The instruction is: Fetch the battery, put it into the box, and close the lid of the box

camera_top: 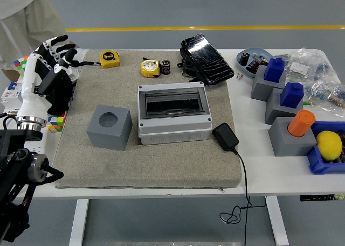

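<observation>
A small black battery (pixel 166 67) stands on the mat at the back, just right of a yellow tape measure (pixel 150 68). The grey box (pixel 173 112) sits mid-mat with its smoked clear lid (pixel 173 102) lying flat over it; I cannot see what is inside. My left hand (pixel 56 60) is raised at the far left edge, well away from box and battery, open with fingers spread and holding nothing. The right arm does not show.
A grey cube with a round hole (pixel 109 127) stands left of the box and a black charger (pixel 225 136) with its cable right of it. A black pouch (pixel 206 52), a bowl of batteries (pixel 251 59) and grey blocks (pixel 291 132) fill the right. A person (pixel 21 16) stands at the top left.
</observation>
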Tool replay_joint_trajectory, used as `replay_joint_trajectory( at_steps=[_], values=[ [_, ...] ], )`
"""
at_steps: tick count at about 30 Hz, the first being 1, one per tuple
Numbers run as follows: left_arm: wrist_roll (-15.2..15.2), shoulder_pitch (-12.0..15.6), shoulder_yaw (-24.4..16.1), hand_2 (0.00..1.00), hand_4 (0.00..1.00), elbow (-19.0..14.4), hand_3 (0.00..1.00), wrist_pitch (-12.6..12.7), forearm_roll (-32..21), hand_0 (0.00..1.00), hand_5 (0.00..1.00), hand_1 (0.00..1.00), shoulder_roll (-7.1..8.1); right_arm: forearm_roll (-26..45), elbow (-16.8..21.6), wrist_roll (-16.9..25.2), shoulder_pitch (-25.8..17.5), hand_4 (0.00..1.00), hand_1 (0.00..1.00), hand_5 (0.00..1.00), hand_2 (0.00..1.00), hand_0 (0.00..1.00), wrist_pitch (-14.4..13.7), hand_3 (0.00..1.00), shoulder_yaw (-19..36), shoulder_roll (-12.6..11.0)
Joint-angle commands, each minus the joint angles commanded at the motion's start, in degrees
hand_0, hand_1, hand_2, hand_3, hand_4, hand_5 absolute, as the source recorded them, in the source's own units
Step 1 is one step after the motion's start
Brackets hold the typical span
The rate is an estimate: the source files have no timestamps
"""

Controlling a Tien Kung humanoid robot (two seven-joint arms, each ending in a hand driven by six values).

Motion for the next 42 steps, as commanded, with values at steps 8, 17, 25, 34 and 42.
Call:
replay_joint_trajectory(
  at_steps=[8,17,25,34,42],
  values=[
    [-0.36,1.97,-2.73,0.635,0.998,1.49,0.685,-1.77,0.76,0.526,0.462,0.651,-0.14,-0.09,0.0,0.05,0.27,0.985,0.657,0.559,0.68,0.609,-0.06,0.585,-0.03,-0.06],
    [0.66,4.24,-4.75,0.633,0.998,1.06,0.677,-2.43,0.98,0.499,0.46,0.641,0.36,-0.29,0.0,-0.12,0.31,0.985,0.656,0.558,0.679,0.609,-0.09,0.586,0.06,-0.06],
    [1.16,4.35,-5.49,0.628,0.998,0.87,0.673,-2.57,1.52,0.488,0.448,0.636,0.04,-0.33,0.0,-0.14,0.6,0.985,0.657,0.56,0.68,0.609,-0.01,0.585,-0.57,-0.11],
    [1.36,4.16,-5.2,0.621,0.998,0.9,0.66,-2.56,1.84,0.489,0.422,0.635,0.2,-0.49,0.0,-0.24,0.8,0.983,0.657,0.559,0.679,0.608,0.01,0.585,-0.48,-0.1],
    [1.34,4.27,-5.1,0.62,0.998,0.89,0.657,-2.49,1.91,0.5,0.418,0.636,0.2,-0.6,0.0,-0.24,0.73,0.982,0.656,0.56,0.679,0.609,0.05,0.585,-0.59,-0.15]
  ],
)
